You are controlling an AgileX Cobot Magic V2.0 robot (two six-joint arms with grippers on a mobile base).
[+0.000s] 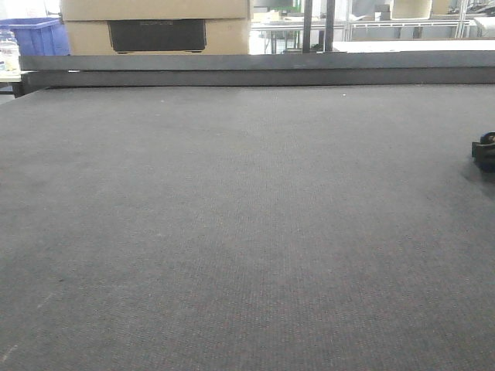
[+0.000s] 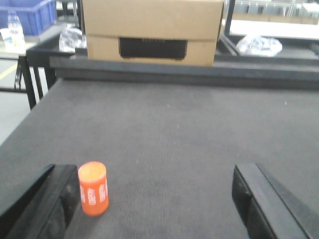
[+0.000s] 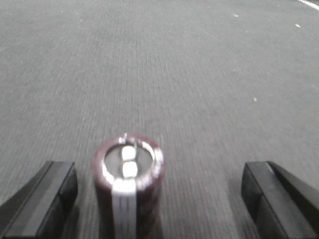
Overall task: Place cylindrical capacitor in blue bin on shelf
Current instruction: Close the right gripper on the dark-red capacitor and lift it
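At the upper left of the front view a blue bin (image 1: 31, 35) of plastic sits beside a cardboard box (image 1: 155, 23), beyond the dark grey woven table (image 1: 232, 232). The left gripper (image 2: 154, 199) hangs spread wide and empty, with an orange cylinder (image 2: 93, 188), white-printed, upright right by its left finger. The right gripper (image 3: 157, 191) is equally spread. The cylindrical capacitor (image 3: 127, 184), with a maroon sleeve, grey stripe and two pale terminals on top, stands between its fingers, nearer the left one and clear of both

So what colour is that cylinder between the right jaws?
The cylinder is dark maroon with a grey stripe; right wrist view.
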